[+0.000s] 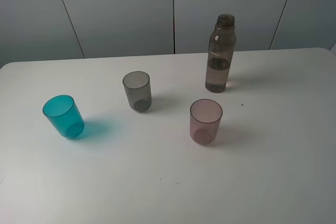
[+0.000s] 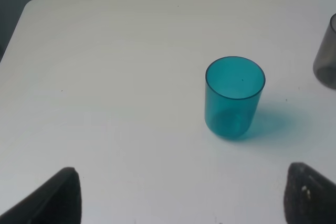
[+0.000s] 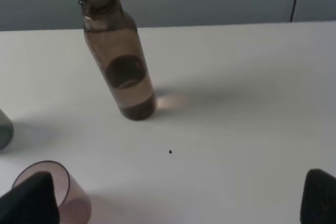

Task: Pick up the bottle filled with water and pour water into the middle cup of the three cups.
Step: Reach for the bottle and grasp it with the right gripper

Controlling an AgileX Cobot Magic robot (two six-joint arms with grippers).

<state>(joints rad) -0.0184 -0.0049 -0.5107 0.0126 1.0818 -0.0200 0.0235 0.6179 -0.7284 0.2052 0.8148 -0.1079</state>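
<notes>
**Bottle and cups stand untouched on the worktop, both pincers spread**

The white worktop (image 1: 168, 192) fills most of the high view, with grey wall panels behind it. The bottle (image 1: 220, 56) is the tallest thing on it: smoky brown, uncapped and upright, partly filled with clear liquid, on the far side to the right of centre. Nothing grips it.

The middle cup (image 1: 137, 92), smoky grey, stands left of the bottle and nearer the camera. The teal cup (image 1: 64, 117) sits well to its left. The pink cup (image 1: 206, 121) stands in front of the bottle, nearest the camera of the three. All are upright and well apart.

The left pincer (image 2: 184, 195) is spread wide above bare worktop, the teal cup ahead of it. The right pincer (image 3: 176, 198) is likewise spread wide and holds nothing, with the pink cup beside one finger.

A small dark speck (image 1: 242, 104) lies on the worktop to the right of the pink cup.
</notes>
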